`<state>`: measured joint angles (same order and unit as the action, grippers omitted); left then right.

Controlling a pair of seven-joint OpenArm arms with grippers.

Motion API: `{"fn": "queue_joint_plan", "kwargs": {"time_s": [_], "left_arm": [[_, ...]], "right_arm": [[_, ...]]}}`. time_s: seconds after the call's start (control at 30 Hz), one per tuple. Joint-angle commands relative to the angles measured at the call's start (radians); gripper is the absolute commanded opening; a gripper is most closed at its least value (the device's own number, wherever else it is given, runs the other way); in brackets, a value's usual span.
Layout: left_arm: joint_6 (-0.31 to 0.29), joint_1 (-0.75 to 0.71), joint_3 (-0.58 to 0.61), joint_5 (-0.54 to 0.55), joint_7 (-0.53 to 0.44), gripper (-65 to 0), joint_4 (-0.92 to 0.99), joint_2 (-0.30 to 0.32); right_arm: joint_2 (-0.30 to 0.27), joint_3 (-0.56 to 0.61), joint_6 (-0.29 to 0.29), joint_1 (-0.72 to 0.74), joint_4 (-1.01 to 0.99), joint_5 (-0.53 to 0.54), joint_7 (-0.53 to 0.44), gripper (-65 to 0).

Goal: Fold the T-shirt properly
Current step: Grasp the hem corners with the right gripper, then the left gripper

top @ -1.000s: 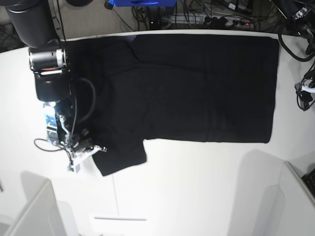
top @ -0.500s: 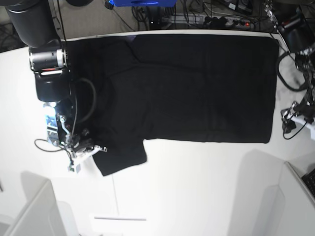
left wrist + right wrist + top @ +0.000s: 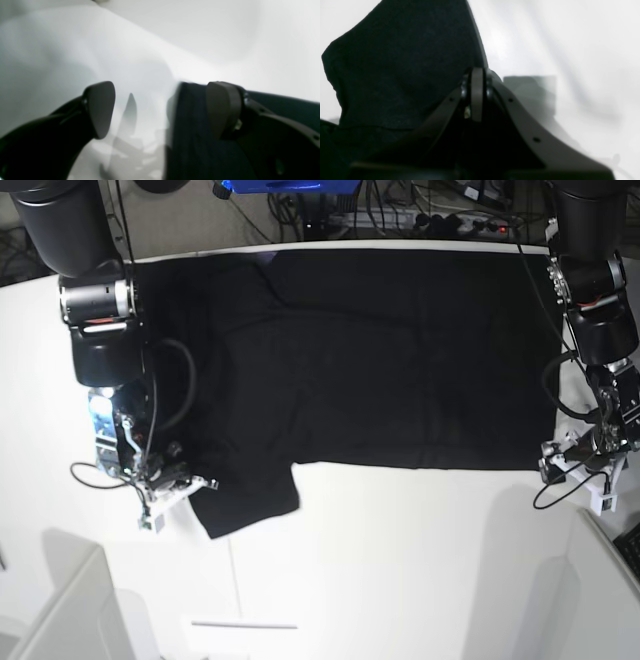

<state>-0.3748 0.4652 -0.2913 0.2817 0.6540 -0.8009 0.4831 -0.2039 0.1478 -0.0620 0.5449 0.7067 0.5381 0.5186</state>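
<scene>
The black T-shirt point(image 3: 380, 350) lies spread flat on the white table point(image 3: 400, 560), plain side up, with one sleeve point(image 3: 245, 500) at the lower left. My right gripper point(image 3: 192, 483) is at that sleeve's outer edge. In the right wrist view it point(image 3: 477, 97) is shut, with the sleeve's point(image 3: 407, 75) edge running into its tips. My left gripper point(image 3: 552, 460) is at the shirt's lower right hem corner. In the left wrist view it point(image 3: 161, 110) is open, and the hem corner point(image 3: 190, 130) lies between its fingers, close to the right one point(image 3: 222, 107).
White bin walls stand at the front left point(image 3: 70, 610) and front right point(image 3: 610, 580). Cables and a power strip point(image 3: 450, 220) lie beyond the table's back edge. A loose cable point(image 3: 95, 475) hangs beside my right arm.
My left arm has come in from the right edge and brought its open gripper down to the shirt's lower right corner. The right arm and the shirt have not moved.
</scene>
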Motion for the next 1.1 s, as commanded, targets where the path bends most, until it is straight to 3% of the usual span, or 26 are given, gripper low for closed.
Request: {"fn": "queue_joint_plan", "kwargs": {"time_s": [0.0, 0.17, 0.73, 1.07], "left_arm": [[-0.002, 0.033, -0.004, -0.028, -0.033, -10.2, 0.007, 0.004], [-0.003, 0.065, -0.004, -0.123, -0.061, -10.2, 0.1, -0.034], [-0.003, 0.073, -0.004, -0.114, -0.063, -11.4, 0.11, -0.065], [-0.003, 0.04, -0.004, -0.106, -0.063, -49.9, 0.104, -0.067]], "right_arm": [[-0.007, -0.004, -0.003, 0.024, 0.011, -0.003, 0.005, -65.0], [-0.007, -0.004, -0.003, 0.025, 0.011, -0.003, 0.005, -65.0], [-0.007, -0.003, -0.003, 0.022, 0.011, -0.003, 0.005, -65.0], [-0.007, -0.001, -0.003, 0.019, 0.011, -0.003, 0.005, -65.0]]}}
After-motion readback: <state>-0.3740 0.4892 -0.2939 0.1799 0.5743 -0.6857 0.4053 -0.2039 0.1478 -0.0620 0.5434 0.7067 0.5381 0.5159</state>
